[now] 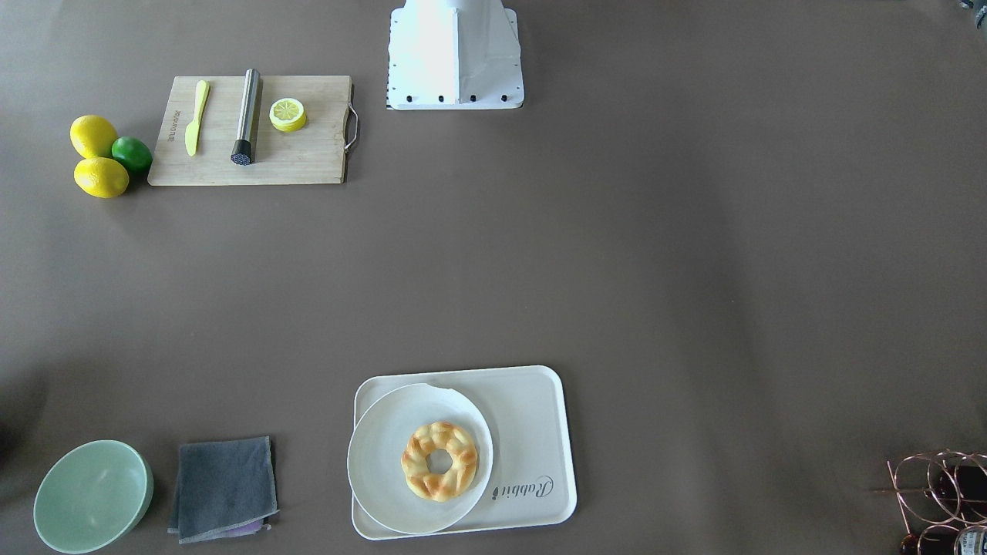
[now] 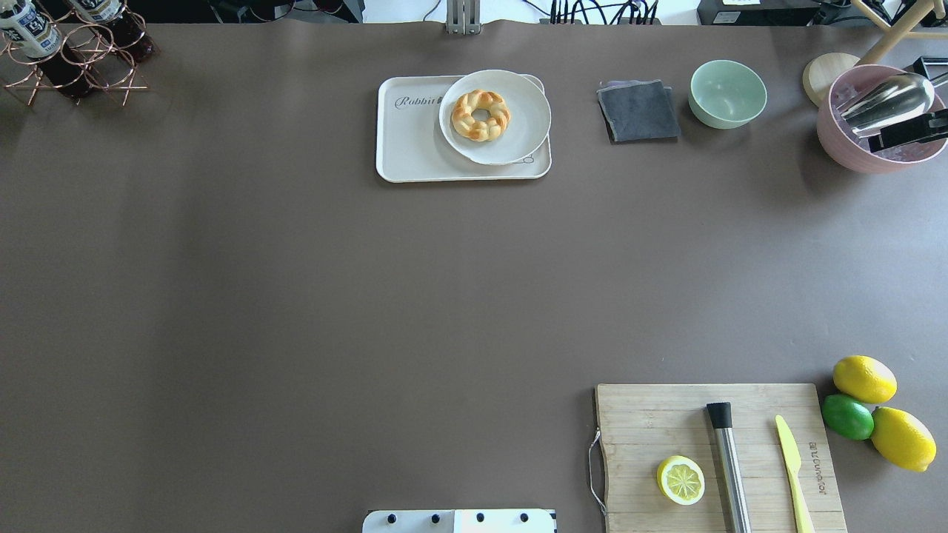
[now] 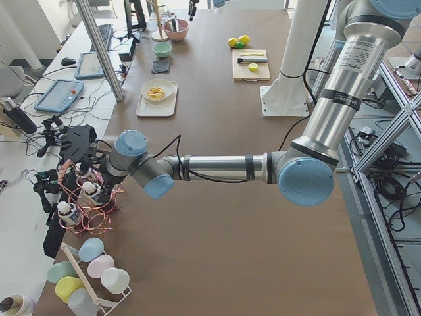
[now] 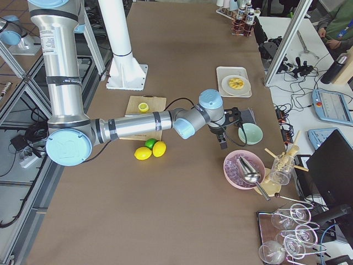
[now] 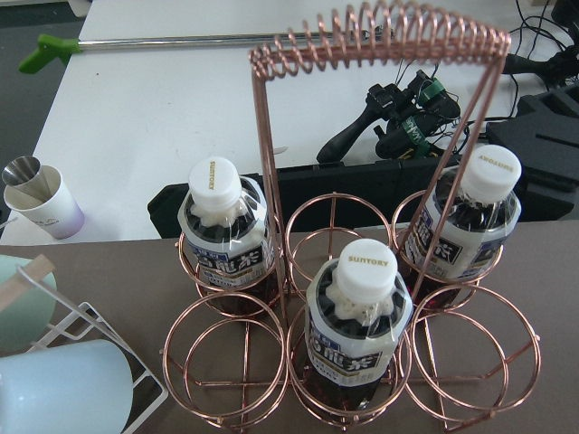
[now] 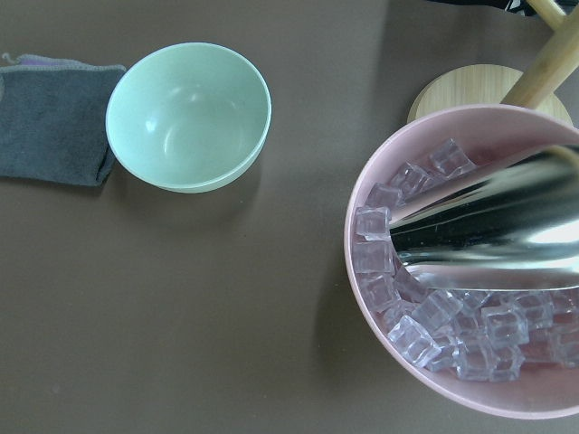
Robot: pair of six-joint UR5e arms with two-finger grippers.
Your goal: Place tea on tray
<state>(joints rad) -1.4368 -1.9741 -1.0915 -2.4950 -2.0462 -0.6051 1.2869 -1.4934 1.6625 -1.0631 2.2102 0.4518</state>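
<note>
1. At table's far-left corner, 10 o'clock in overhead view: tea (image 5: 359,325), 3 bottles, upright, caps up. Each sits in its own ring of copper wire rack (image 5: 380,23); front-centre bottle is nearest the wrist cam.
2. Above rack, on near arm in left side view: left gripper (image 3: 71,153). Tea lies at 6 o'clock of wrist-view centre. Fingers spread.
3. Far edge, 12 o'clock: tray (image 2: 415,152), approx. 3 o'clock from rack. Bare strip on "Rabbit" side; plate (image 2: 522,126) w/ bread ring (image 2: 481,115) fills the rest.
4. Opposite corner, 2 o'clock: right gripper (image 4: 222,139) by ice bowl (image 6: 461,117), well apart from tea. Finger state open.
5. Judgement: left arm is nearer and should pick. Lift prob. needs to go straight up the bottle axis to clear ring & handle.
</note>
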